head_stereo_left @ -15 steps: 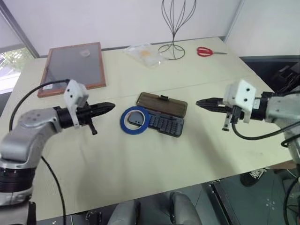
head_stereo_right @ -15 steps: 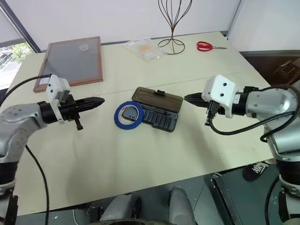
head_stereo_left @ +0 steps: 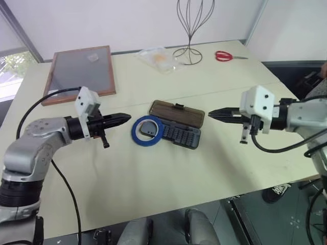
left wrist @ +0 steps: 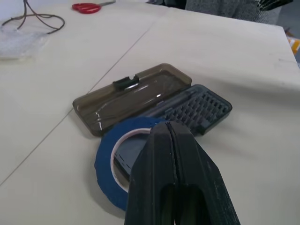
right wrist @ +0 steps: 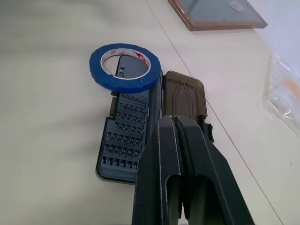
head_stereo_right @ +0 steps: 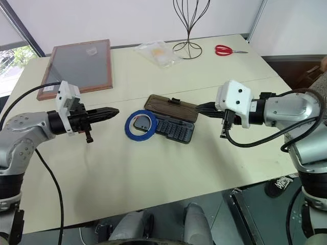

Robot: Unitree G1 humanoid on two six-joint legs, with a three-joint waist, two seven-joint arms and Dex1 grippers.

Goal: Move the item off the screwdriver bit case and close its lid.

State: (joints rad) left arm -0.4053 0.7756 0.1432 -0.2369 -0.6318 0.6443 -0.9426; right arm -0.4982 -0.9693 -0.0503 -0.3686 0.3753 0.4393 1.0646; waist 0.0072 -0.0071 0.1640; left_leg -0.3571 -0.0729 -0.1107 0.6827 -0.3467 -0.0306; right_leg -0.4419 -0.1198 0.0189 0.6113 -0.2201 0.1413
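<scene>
Blue tape (head_stereo_right: 140, 124) — case end (head_stereo_right: 137, 123) beneath

the scene is brightly and evenly lit, with soft daylight coming from a window (head_stereo_left: 13, 64) at the far left. shadows on the cream table (head_stereo_left: 168, 173) are faint and diffuse, the clearest a soft one below the right gripper. the translucent lid (left wrist: 131, 96) carries thin white glints of glare along its ribs. in the wrist views the near black fingers (left wrist: 176, 183) loom large and slightly soft, while the table beyond stays sharp. straight edges bow a little toward the head views' corners.
</scene>
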